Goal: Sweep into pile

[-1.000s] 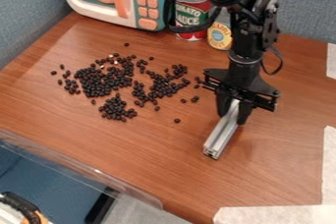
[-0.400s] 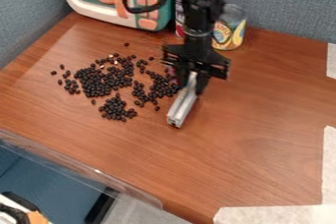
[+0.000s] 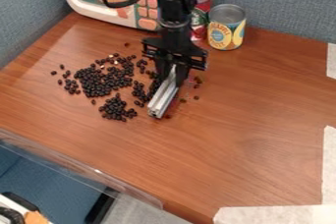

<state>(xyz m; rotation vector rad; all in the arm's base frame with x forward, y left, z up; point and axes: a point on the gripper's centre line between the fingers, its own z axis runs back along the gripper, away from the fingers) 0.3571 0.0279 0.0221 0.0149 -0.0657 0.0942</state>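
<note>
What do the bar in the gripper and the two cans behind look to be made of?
The bar looks like bare aluminium with a satin finish: silvery grey, straight-edged, with grooves along it. Both the front can and the red one are probably steel or similar metal, given their grey, rimmed tops, wrapped in printed labels, likely paper.

the hand (image 3: 172,74) has moved the bar (image 3: 163,99) in among the beans (image 3: 98,82)

arm (image 3: 176,3): black, jointed | cable (image 3: 118,5): black, looped | pincer (image 3: 172,76): black, wide crosspiece (image 3: 193,59)
</note>
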